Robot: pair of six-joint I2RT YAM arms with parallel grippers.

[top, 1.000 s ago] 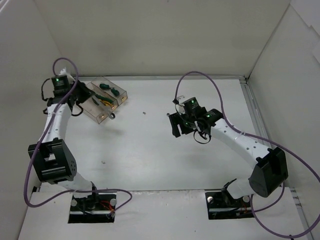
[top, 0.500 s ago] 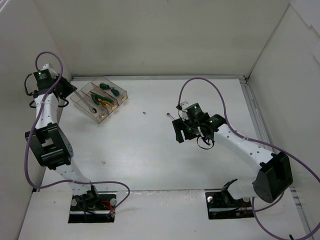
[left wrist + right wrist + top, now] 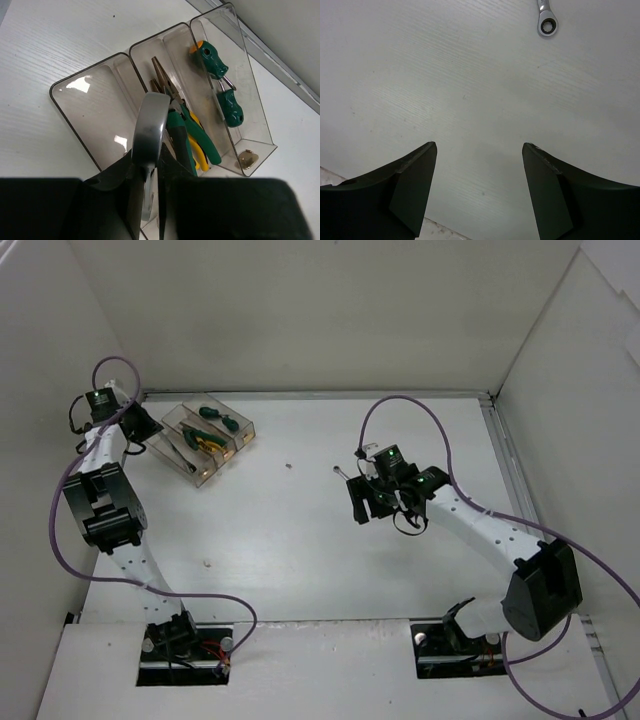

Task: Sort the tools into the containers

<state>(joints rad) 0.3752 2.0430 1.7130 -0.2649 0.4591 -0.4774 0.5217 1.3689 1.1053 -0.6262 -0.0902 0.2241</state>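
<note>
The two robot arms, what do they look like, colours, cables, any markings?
The left arm and right arm both have white tubular links and chunky black joint housings. A purple cable loops loosely along each, and a small green light glows near each wrist. The left hand and right hand are black with blunt fingers. No lettering is readable.
</note>
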